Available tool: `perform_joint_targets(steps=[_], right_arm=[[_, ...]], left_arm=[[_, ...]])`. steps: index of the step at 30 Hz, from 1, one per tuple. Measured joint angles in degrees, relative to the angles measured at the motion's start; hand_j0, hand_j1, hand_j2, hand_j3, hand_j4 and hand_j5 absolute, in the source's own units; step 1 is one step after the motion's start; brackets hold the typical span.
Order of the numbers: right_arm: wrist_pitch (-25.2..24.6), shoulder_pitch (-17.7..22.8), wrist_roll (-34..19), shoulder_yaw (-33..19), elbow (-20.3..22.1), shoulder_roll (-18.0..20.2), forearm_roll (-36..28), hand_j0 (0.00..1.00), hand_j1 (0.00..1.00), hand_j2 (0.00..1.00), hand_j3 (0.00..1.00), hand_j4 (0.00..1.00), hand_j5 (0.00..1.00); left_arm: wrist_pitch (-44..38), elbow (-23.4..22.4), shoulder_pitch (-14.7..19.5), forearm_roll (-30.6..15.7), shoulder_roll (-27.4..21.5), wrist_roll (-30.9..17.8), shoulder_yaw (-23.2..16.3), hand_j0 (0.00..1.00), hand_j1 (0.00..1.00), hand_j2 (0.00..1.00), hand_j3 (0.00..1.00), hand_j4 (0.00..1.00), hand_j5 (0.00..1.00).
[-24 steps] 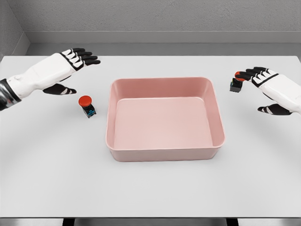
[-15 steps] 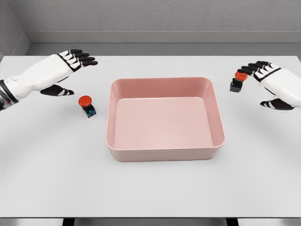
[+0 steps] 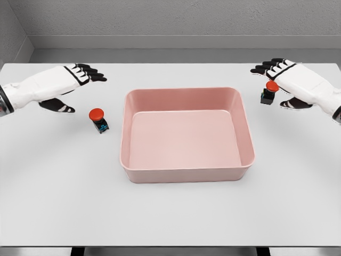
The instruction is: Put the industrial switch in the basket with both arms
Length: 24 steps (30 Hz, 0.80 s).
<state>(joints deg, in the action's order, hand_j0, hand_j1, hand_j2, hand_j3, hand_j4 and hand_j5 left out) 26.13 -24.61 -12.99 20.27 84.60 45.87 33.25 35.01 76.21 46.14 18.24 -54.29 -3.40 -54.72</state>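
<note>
Switches [image 3: 98, 120] [image 3: 268, 93] stand red-button-up beside basket [image 3: 186, 173]; both hands' fingers [image 3: 90, 73] [image 3: 269, 66] spread.

Pink basket [image 3: 186, 169], red-capped switches [image 3: 98, 119]

A bare simulated test cell, not a lived-in room

A plain white desk [image 3: 170, 213] stands against flat grey walls [image 3: 176, 18] with a pale strip along their base; the even lighting and textureless surfaces suggest a rendered lab bench, though little surrounding room shows.
</note>
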Motion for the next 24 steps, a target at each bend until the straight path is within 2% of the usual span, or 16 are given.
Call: perform_joint_targets(steps=[2,4,6,11,16,20,24], right_arm=[[0.02,-0.61,-1.18,0.2,-1.12,-0.83,1.3,1.0,1.0,1.0,1.0,1.0,1.0],[0.01,-2.37,-1.89,0.53,-2.65,-1.7,1.98,1.0,1.0,1.0,1.0,1.0,1.0],[0.05,-3.87,-3.01,1.5,-4.59,-2.57,2.5,1.0,1.0,1.0,1.0,1.0,1.0],[0.11,-5.01,-5.27,2.42,-8.21,-3.94,3.15,1.0,1.0,1.0,1.0,1.0,1.0],[0.1,-5.8,-6.32,2.5,-10.97,-5.04,3.27,1.0,1.0,1.0,1.0,1.0,1.0],[0.36,-9.05,-6.81,2.47,-13.82,-5.63,3.29,1.0,1.0,1.0,1.0,1.0,1.0],[0.46,-9.84,-10.36,2.57,-15.56,-6.85,3.41,1.0,1.0,1.0,1.0,1.0,1.0]], left_arm=[[0.01,-0.38,0.0,-1.07,0.06,-0.16,-2.01,1.0,1.0,1.0,1.0,1.0,1.0],[0.0,-0.59,3.77,-2.76,0.11,-0.26,-4.93,1.0,1.0,1.0,1.0,1.0,1.0],[0.01,-0.95,4.31,-4.24,0.24,-0.33,-7.94,1.0,1.0,1.0,1.0,1.0,1.0],[0.01,-2.85,6.07,-6.08,1.78,-0.69,-11.84,1.0,1.0,1.0,1.0,1.0,1.0],[0.02,-3.83,6.59,-7.24,2.46,-1.39,-13.72,1.0,1.0,1.0,1.0,1.0,1.0],[0.02,-4.37,7.47,-8.17,3.4,-2.21,-15.1,1.0,1.0,1.0,1.0,1.0,1.0],[0.02,-6.97,9.41,-8.54,5.59,-2.5,-16.17,1.0,1.0,1.0,1.0,1.0,1.0]])
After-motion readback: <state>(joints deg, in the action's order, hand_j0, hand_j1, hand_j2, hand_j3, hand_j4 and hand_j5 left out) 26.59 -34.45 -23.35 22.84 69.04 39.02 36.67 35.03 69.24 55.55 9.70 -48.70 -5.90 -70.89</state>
